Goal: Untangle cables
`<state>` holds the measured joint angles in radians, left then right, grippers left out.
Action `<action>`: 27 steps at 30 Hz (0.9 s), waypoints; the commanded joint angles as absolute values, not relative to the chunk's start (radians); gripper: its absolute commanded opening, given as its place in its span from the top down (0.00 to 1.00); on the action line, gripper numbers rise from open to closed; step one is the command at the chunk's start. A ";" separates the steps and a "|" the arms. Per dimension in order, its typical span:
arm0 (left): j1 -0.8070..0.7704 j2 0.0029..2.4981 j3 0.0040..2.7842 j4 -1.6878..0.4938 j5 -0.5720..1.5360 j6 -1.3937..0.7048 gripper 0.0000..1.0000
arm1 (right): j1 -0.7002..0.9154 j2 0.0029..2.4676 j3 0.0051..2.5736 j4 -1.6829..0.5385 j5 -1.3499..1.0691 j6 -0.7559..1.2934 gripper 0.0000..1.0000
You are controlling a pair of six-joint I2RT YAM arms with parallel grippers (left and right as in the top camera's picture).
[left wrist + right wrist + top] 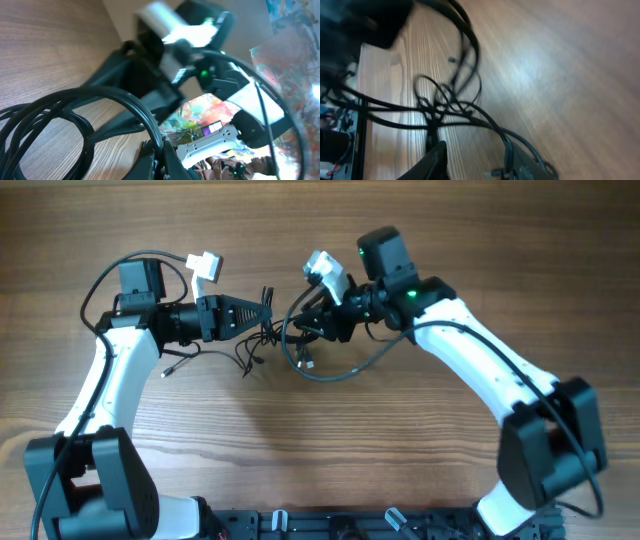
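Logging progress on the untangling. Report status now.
Left gripper shut on the cables, still knotted between both arms. Right gripper at the tangle, grip unclear, wrist view blurred. No obstruction seen.

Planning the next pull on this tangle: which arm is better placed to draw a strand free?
Right, probably. The left gripper is shut on the cables at the knot, so it serves as anchor; the right gripper sits at the tangle's other side, placed to pull away.

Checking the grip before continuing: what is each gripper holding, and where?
Left gripper: the cables, by mid-length strands at the tangle's left side. Right gripper: cannot tell.
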<state>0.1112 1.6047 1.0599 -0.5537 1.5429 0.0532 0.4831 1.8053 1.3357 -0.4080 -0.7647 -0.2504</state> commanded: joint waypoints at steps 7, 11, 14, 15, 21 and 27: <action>0.093 1.605 1.058 -0.436 1.577 0.044 0.96 | 0.488 1.992 1.333 -0.477 -0.734 -0.007 0.75; 0.094 1.605 1.059 -0.400 1.577 0.043 0.96 | 0.487 2.044 1.333 -0.543 -0.517 0.081 0.82; 0.094 1.605 1.059 -0.381 1.578 0.043 0.96 | 0.481 2.061 1.333 -0.578 -0.486 0.089 0.83; 0.095 1.605 1.059 -0.372 1.577 0.043 0.96 | 0.477 2.061 1.333 -0.587 -0.485 0.089 0.83; 0.162 1.601 1.061 -0.272 1.577 -0.049 0.96 | 0.372 2.061 1.333 -0.688 -0.399 0.150 0.84; 0.264 1.595 1.060 -0.216 1.577 -0.141 0.96 | 0.187 2.061 1.333 -0.723 -0.484 0.193 0.85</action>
